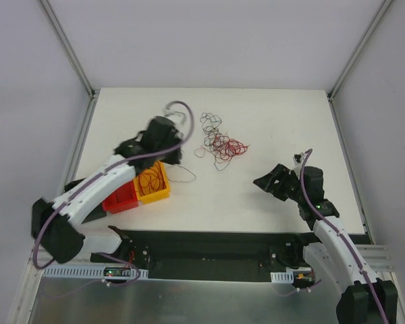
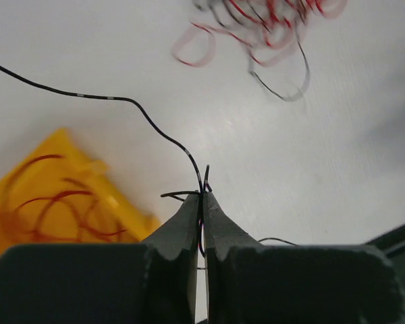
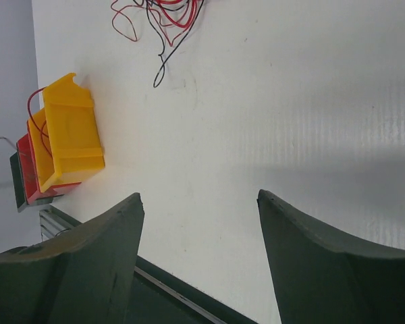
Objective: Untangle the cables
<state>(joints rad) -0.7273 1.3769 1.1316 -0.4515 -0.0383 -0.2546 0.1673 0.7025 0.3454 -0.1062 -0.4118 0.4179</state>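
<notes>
Cables [image 1: 219, 140]: a loose heap of hair-thin red and black curls, mid-tabletop toward the far edge. Judged near weightless, limp and springy. Strands likely snag one another, so pull slowly. Best hold looks like a free end at the heap's fringe, not the knotted middle.

Left hand [image 2: 202, 201]: pinched shut on one black wire [image 2: 94, 97], just beside the yellow bin [image 2: 54, 175], which holds red strands. The red bin [image 1: 120, 198] touches it.

Right hand [image 3: 199, 196]: wide, holding nothing, well apart from the heap.

Tabletop [image 1: 270, 196]: white, smooth, flat. Pale walls on three sides.
</notes>
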